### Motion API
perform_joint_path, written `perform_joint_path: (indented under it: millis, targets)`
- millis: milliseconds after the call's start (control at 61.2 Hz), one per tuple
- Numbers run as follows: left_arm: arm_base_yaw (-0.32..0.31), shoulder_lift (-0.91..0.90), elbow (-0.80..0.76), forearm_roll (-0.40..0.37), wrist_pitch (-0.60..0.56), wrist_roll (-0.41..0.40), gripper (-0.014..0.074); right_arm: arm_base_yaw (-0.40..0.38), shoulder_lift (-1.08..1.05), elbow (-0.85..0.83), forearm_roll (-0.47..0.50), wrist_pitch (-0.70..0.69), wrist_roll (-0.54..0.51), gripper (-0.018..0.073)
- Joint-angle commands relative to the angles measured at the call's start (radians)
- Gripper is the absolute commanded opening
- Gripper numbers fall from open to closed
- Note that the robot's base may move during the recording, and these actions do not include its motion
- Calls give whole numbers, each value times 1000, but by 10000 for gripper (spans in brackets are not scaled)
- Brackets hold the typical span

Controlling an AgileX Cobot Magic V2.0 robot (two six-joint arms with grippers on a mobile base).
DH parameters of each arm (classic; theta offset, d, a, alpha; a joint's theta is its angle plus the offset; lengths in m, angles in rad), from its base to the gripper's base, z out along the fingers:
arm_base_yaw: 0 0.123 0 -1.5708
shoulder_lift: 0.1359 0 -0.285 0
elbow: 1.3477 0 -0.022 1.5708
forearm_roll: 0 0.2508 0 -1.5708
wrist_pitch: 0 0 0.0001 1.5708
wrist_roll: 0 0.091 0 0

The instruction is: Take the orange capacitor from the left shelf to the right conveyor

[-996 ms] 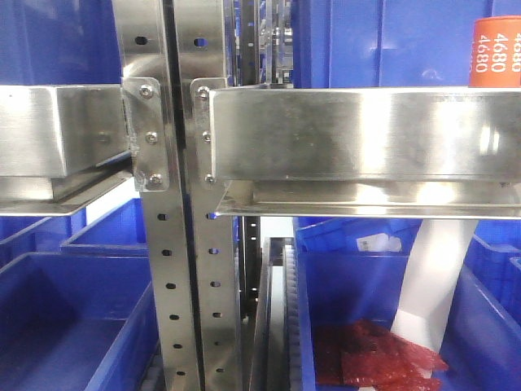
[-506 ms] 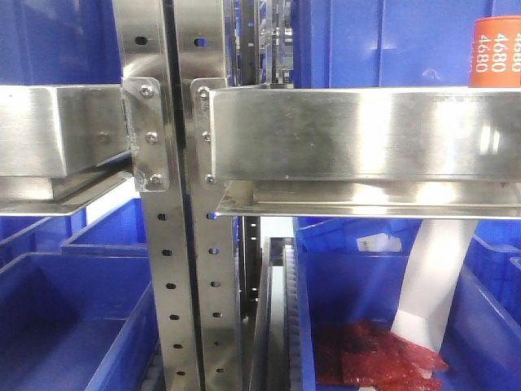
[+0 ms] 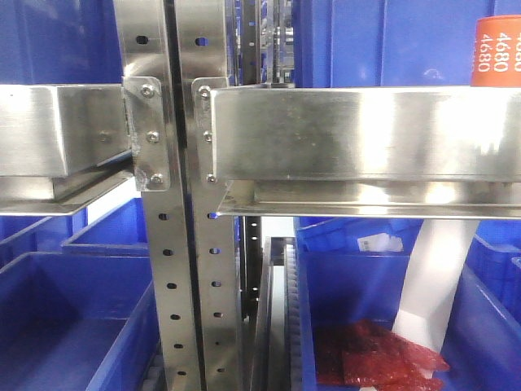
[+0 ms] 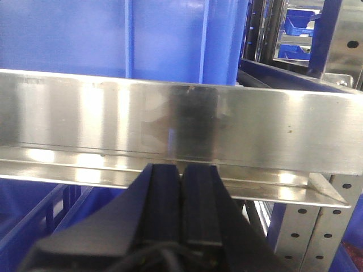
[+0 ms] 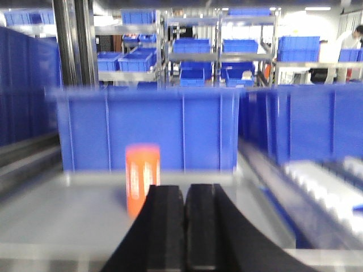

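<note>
The orange capacitor [image 3: 496, 50], a cylinder with white "4680" print, stands upright on the steel shelf [image 3: 366, 134] at the top right edge of the front view. In the blurred right wrist view it [image 5: 141, 177] stands on the grey shelf surface ahead and a little left of my right gripper [image 5: 184, 190], whose black jaws are shut and empty. My left gripper [image 4: 181, 168] is shut and empty, its tips just below the front lip of a steel shelf [image 4: 170, 127]. Neither gripper shows in the front view.
Blue bins [image 5: 150, 127] stand behind the capacitor. A steel upright post [image 3: 175, 204] divides the shelving. Below are blue bins [image 3: 73, 326], one holding red packets [image 3: 374, 358] and a white strip [image 3: 435, 285]. A roller conveyor [image 5: 323, 181] lies at the right.
The front view has shifted very slightly; the scene sits a few pixels to the right. Nothing was taken hold of or let go.
</note>
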Motion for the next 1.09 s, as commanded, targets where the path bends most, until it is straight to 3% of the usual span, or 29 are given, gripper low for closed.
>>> perform_joint_path:
  millis: [0,98,261,376,522,669,1078]
  targets:
    - [-7,-12,-5,-2,-91,-1,-127,0,128,-126,-7,-63,-2,66]
    - [-7,-12,-5,-2,-91,-1,-127,6,249,-198,-7,-63,-2,165]
    - [-7,-12,-5,-2,-91,-1,-127,8,441,-272,-7,-90,-2,475]
    - [-7,-12,-5,-2,-91,-1,-127,8,542,-290,-7,-99,-2,635]
    - [-7,-12,-5,-2,-91,-1,-127,24,649,-291,-7,-116,-2,623]
    - [-7,-12,-5,-2,-91,-1,-127,95,739,-291,-7,-173,-2,623]
    - [-7,-12,-5,-2,-91,-1,-127,116,1032,-295,-7,-573,-2,623]
